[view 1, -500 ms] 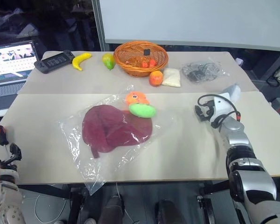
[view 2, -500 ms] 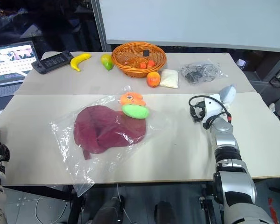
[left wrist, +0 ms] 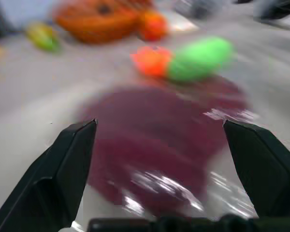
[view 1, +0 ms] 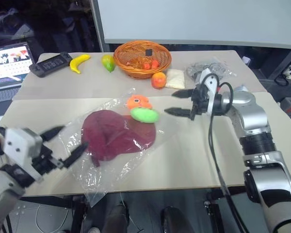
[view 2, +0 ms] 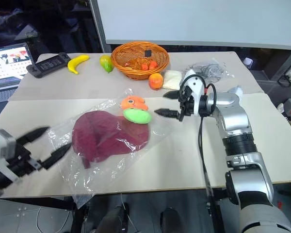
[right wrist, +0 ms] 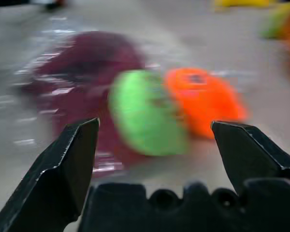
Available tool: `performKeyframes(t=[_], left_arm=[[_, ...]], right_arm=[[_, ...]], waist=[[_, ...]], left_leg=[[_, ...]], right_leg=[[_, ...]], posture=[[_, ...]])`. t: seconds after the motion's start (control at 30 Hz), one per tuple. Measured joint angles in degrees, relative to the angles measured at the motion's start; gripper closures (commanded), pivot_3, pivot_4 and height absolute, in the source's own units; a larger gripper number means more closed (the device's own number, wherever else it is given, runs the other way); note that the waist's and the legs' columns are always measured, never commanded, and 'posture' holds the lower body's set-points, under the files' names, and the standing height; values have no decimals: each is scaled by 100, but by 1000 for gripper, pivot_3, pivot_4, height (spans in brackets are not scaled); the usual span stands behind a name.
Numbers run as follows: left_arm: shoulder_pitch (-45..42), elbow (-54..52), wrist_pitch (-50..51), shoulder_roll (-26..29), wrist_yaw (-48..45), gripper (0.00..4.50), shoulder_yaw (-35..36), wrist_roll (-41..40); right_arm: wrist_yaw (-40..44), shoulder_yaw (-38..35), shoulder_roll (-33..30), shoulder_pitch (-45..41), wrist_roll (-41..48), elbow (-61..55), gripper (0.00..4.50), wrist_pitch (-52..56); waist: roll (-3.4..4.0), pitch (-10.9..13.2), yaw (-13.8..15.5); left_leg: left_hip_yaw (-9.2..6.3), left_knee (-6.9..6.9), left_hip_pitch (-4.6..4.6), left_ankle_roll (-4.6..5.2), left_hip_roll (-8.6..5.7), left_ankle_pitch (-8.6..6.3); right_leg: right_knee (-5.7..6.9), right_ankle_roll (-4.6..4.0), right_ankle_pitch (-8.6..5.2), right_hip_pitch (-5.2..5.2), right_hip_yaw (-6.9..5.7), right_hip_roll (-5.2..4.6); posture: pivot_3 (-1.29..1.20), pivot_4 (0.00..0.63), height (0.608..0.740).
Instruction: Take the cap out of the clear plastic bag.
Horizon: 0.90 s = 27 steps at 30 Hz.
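The cap (view 1: 117, 134) lies flat inside the clear plastic bag (view 1: 94, 182) near the middle of the front table (view 1: 194, 160), its dome slumped and a tab of fabric poking toward 7 o'clock. I judge it light and floppy, the brim being its only stiff part, so I'd pinch it at the brim or a thick fold of the crown. The film looks slick and crinkly and will likely slide or lift with the cap unless one claw pins it down. I can't tell which edge of the bag is the open mouth.

At 1 o'clock from the cap, a green plush toy (view 1: 145, 114) and an orange plush toy (view 1: 139, 101) sit touching each other, the green one overlapping the cap's rim; whether they rest on or in the bag I can't say.

My right gripper (view 1: 180, 102) hovers at 3 o'clock just beside the green toy, jaws spread wide and holding nothing. My left gripper (view 1: 69, 142) hangs at 9 o'clock over the bag's edge, also splayed and empty.

Farther out are a wicker basket at 12 o'clock, a banana (view 1: 79, 62) at 11 o'clock and a laptop (view 1: 6, 73) at 10 o'clock.
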Motion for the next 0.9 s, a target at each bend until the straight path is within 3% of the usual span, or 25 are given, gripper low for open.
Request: performKeyframes(t=[0.13, 0.3, 0.53, 0.63, 0.87, 0.9], left_arm=[[31, -14, 78, 42, -59, 0, 53, -115], [-184, -26, 132, -5, 168, 0, -63, -130], [-195, -180, 166, -157, 435, 0, -227, -132], [-195, -229, 167, -174, 497, 0, -229, -133], [-207, -282, 167, -239, 664, 0, -292, -161], [-207, -291, 167, -239, 672, 0, -303, -161]], right_arm=[[-222, 408, 496, -117, -399, 157, 106, -158], [-940, 624, 1270, -767, -1054, 1172, 106, -868], [-1568, 1101, 1730, -944, -1986, 2373, 106, -1885], [-1865, 1104, 1770, -945, -2225, 2747, 766, -2117], [-2181, 1028, 1809, -1007, -2401, 3039, 3084, -2425], [-2198, 1002, 1813, -1026, -2402, 3056, 3084, -2437]], waist=[[4, 4, -20], [2, 3, -22], [1, 3, 24], [1, 3, 13], [0, 3, -11], [0, 3, -10]], left_leg=[[3, 0, 28, -5, 18, 4], [7, 2, 48, -15, 21, 10], [14, -1, 17, -22, 14, 6], [15, -1, 20, -23, 15, 6], [15, 3, 36, -30, 16, 11], [15, 3, 37, -30, 16, 11]], right_leg=[[12, -19, 11, 1, 18, 29], [13, -20, 21, 7, 37, 39], [8, -14, 21, -18, 45, 31], [15, -15, 21, -19, 46, 32], [44, -17, 21, -19, 56, 37], [45, -17, 21, -19, 56, 37]], posture=[[0, 150, 740], [0, 150, 740], [0, 150, 740], [0, 150, 740], [0, 150, 740], [0, 150, 740]])
